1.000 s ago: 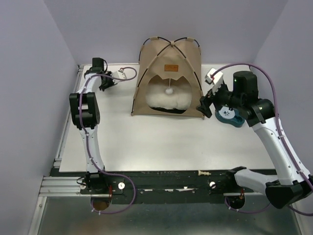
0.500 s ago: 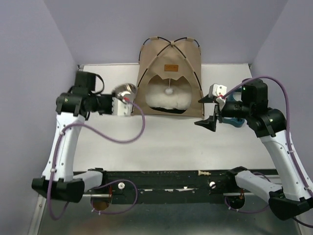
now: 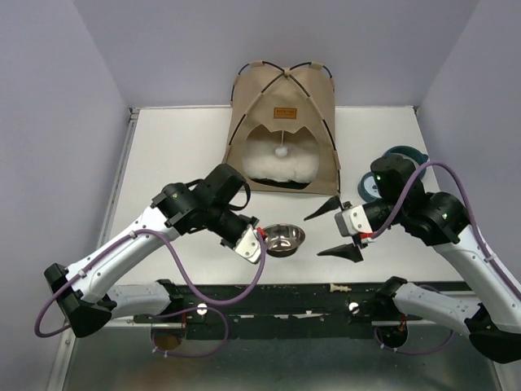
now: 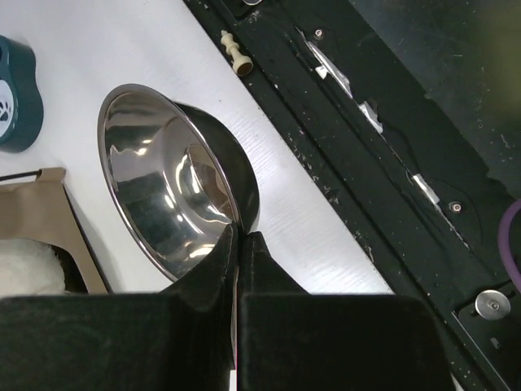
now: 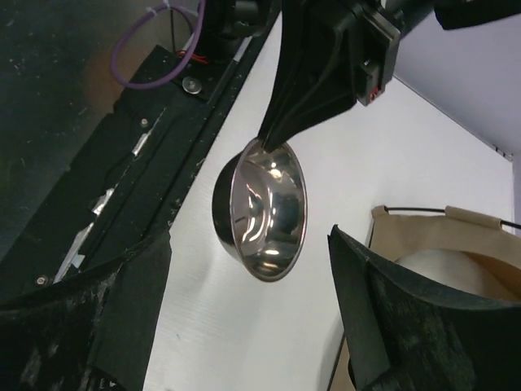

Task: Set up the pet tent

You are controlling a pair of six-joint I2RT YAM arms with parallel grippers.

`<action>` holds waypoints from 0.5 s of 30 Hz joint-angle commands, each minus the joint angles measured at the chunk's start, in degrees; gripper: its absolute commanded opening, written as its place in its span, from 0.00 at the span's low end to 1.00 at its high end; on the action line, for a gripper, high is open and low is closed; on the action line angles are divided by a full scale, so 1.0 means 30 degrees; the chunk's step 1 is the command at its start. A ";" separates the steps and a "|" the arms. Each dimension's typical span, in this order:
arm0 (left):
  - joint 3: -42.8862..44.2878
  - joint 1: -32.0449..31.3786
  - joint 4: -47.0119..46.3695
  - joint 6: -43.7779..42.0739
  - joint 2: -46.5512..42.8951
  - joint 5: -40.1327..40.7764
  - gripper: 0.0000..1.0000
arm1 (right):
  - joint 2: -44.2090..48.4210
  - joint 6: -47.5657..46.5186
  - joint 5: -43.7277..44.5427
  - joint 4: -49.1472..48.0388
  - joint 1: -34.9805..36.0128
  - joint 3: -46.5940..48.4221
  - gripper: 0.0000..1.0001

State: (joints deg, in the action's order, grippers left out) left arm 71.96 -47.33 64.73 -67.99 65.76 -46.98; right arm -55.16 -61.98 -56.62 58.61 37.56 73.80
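Note:
The tan pet tent (image 3: 281, 114) stands upright at the back middle, its black poles crossed on top and a white cushion (image 3: 281, 167) inside the doorway. My left gripper (image 3: 259, 239) is shut on the rim of a steel bowl (image 3: 285, 239) near the table's front middle. In the left wrist view my fingertips (image 4: 254, 244) pinch the bowl's rim (image 4: 171, 195). My right gripper (image 3: 313, 236) is open and empty, just right of the bowl and facing it. The bowl (image 5: 269, 208) shows between its fingers in the right wrist view.
A teal bowl stand (image 3: 400, 155) lies at the right, behind my right arm, and also shows in the left wrist view (image 4: 12, 90). A small white piece (image 3: 340, 287) lies on the black front rail. The tent's corner (image 5: 423, 232) is close to my right finger.
My left arm has carried the steel bowl from the left of the tent to the front middle. My right arm has swung from the teal stand to the front, still open.

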 commanded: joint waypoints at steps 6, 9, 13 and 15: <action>0.1412 -0.0863 -0.1041 -0.0509 0.1049 -0.0922 0.00 | -0.0745 -0.0467 0.0443 0.0945 0.3442 -0.1335 0.75; 0.1588 -0.0893 -0.0747 -0.0920 0.1255 -0.0951 0.00 | -0.1212 0.0060 0.1351 0.0213 0.3739 -0.1632 0.66; 0.1676 -0.0922 -0.0601 -0.1008 0.1226 -0.1068 0.00 | -0.1887 0.0822 0.1881 0.0065 0.3739 -0.1280 0.54; 0.1734 -0.0980 -0.0279 -0.1388 0.1255 -0.1097 0.00 | -0.1918 0.1233 0.1998 -0.0316 0.3739 -0.1367 0.52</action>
State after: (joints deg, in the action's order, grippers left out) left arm 75.35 -49.63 62.33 -68.79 69.56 -47.16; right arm -60.49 -61.23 -53.15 59.59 48.40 69.56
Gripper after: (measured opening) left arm 0.036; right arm 0.549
